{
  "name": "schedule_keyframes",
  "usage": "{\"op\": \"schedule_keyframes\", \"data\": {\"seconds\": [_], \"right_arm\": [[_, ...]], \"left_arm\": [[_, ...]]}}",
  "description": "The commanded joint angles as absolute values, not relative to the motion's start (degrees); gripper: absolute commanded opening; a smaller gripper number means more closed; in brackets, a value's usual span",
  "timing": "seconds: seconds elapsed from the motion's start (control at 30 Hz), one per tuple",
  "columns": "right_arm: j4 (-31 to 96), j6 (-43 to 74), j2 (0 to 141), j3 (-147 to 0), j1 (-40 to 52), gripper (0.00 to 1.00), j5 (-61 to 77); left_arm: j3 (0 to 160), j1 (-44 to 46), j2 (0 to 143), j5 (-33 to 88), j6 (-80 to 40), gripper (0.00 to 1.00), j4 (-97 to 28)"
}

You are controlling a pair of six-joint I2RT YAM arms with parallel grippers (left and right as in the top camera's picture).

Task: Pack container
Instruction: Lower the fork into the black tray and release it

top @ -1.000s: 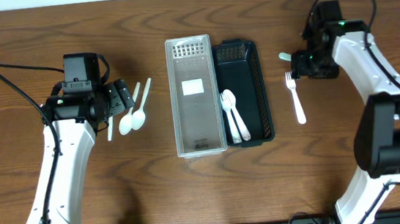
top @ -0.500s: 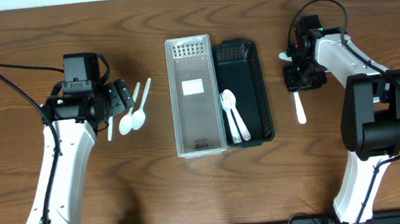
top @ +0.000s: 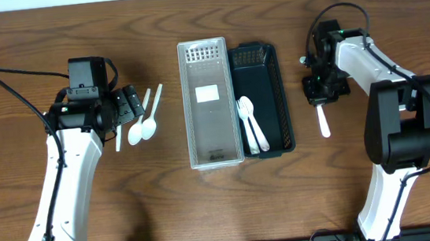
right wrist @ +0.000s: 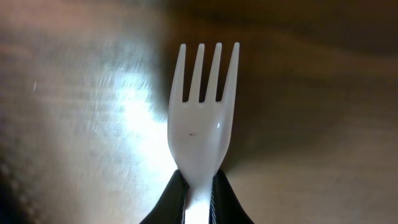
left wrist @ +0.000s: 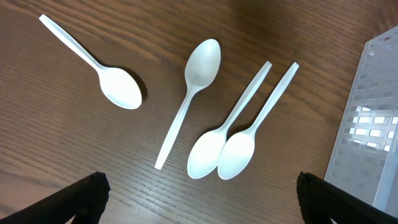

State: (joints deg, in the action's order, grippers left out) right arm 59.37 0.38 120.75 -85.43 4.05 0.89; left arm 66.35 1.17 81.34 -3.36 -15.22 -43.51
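A white plastic fork [top: 322, 119] lies on the wood at the right, and my right gripper [top: 321, 88] is shut on its neck. In the right wrist view the fork [right wrist: 202, 121] points its tines away, with the black fingertips [right wrist: 171, 199] pinching it just below the head. A clear slotted container [top: 213, 128] and a dark basket [top: 282, 90] stand side by side in the middle. A white fork and a white spoon lie in the basket. My left gripper [top: 128, 105] is open above several white spoons [top: 144, 123] on the table; they show in the left wrist view [left wrist: 199, 68].
The clear container's corner [left wrist: 373, 124] shows at the right edge of the left wrist view. Both arms' white links reach in from the front edge of the table, with cables trailing behind them.
My right gripper has swung left over the fork's head and shut on its neck. The left arm and the spoons have not moved.
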Motion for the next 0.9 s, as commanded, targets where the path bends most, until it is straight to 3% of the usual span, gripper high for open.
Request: {"op": "schedule_keyframes", "data": {"seconds": [0.0,0.3,0.57,0.7,0.8,0.87], "right_arm": [[60.1,0.3,113.7,-85.6,6.4,0.01,1.5],[55.0,4.0,96.1,-85.5,18.6,0.01,8.9],[51.9,17.6,101.5,-83.5,25.6,0.01,3.1],[50.5,18.4,107.5,-83.2,25.9,0.01,5.1],[47.6,13.6,108.8,-83.2,26.0,0.29,8.7],[45.8,11.3,108.0,-83.7,25.9,0.42,8.6]], "left_arm": [[67.4,0.9,81.7,-3.4,-15.1,0.98,-43.7],[67.4,0.9,81.7,-3.4,-15.1,0.98,-43.7],[67.4,0.9,81.7,-3.4,-15.1,0.98,-43.7],[67.4,0.9,81.7,-3.4,-15.1,0.98,-43.7],[67.4,0.9,81.7,-3.4,-15.1,0.98,-43.7],[67.4,0.9,81.7,-3.4,-15.1,0.98,-43.7]]}}
